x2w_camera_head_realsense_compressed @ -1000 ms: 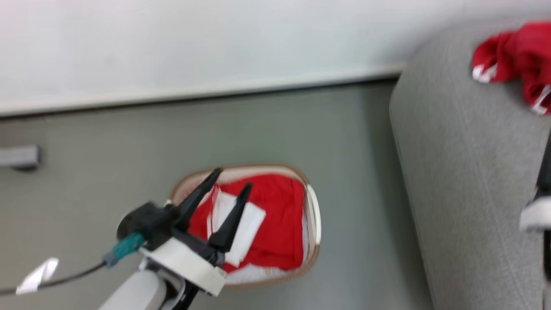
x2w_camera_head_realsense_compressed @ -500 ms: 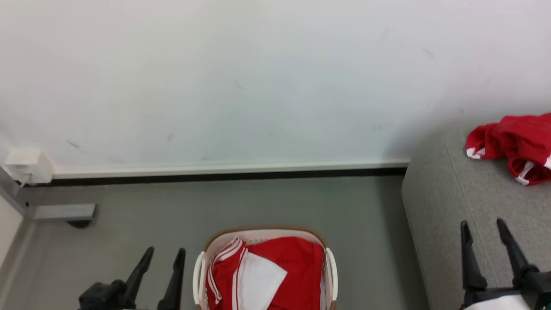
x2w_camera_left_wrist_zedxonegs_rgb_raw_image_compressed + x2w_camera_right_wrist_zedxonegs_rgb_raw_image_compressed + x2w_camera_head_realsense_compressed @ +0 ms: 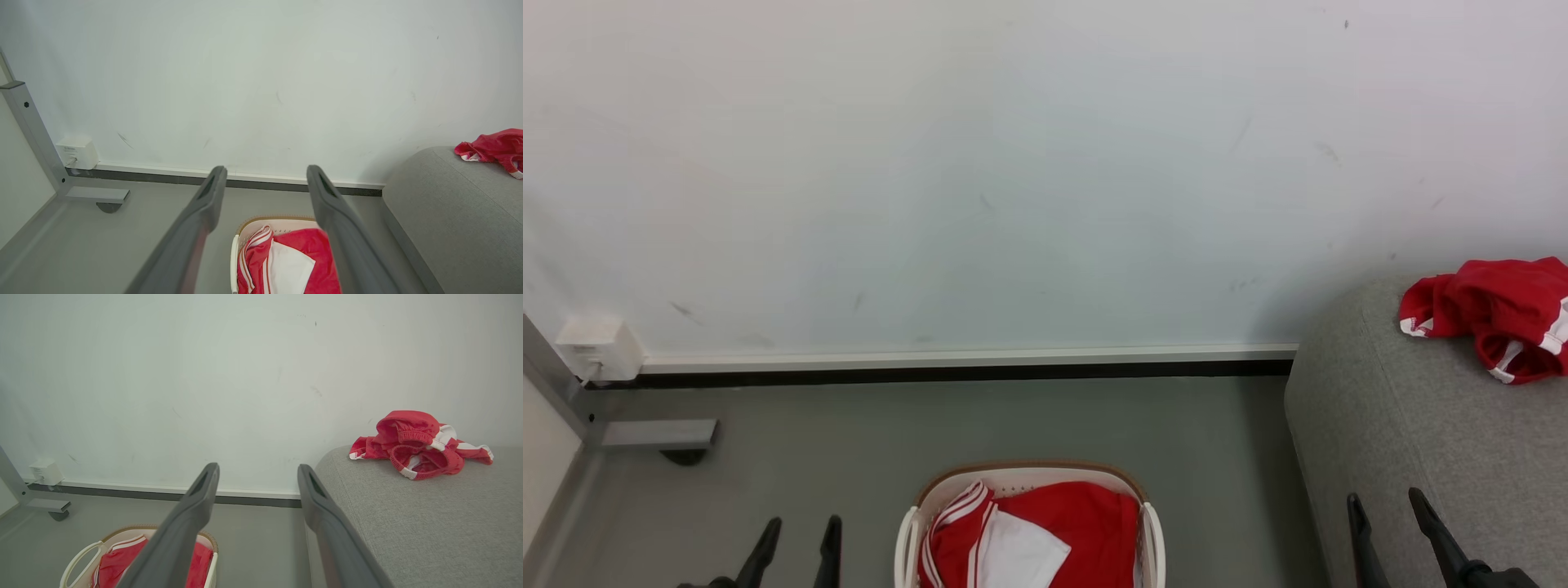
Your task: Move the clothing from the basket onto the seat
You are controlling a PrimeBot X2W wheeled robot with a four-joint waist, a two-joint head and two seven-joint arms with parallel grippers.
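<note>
The white basket point(image 3: 1152, 535) with its brown rim stands on the grey floor at the bottom middle of the head view. Red clothing point(image 3: 1086, 523) with white stripes and a white panel lies inside it. A second crumpled red garment point(image 3: 1499, 314) rests on the grey seat point(image 3: 1405, 425) at the right. My left gripper point(image 3: 799, 527) is open and empty, left of the basket. My right gripper point(image 3: 1387, 502) is open and empty over the seat's front edge. The wrist views show the basket point(image 3: 236, 253) point(image 3: 77, 559), the seat point(image 3: 441, 196) point(image 3: 429, 522) and the garment on it point(image 3: 496, 149) point(image 3: 416, 445).
A white wall with a pale skirting board point(image 3: 964, 359) runs behind the floor. A grey metal frame leg with a foot point(image 3: 658, 433) and a small white box point(image 3: 596, 347) stand at the far left. Bare grey floor point(image 3: 1225, 457) lies between basket and seat.
The head camera has tilted up, so basket and seat have slid down the picture. The left gripper has left the space over the basket and now shows beside it, both grippers low.
</note>
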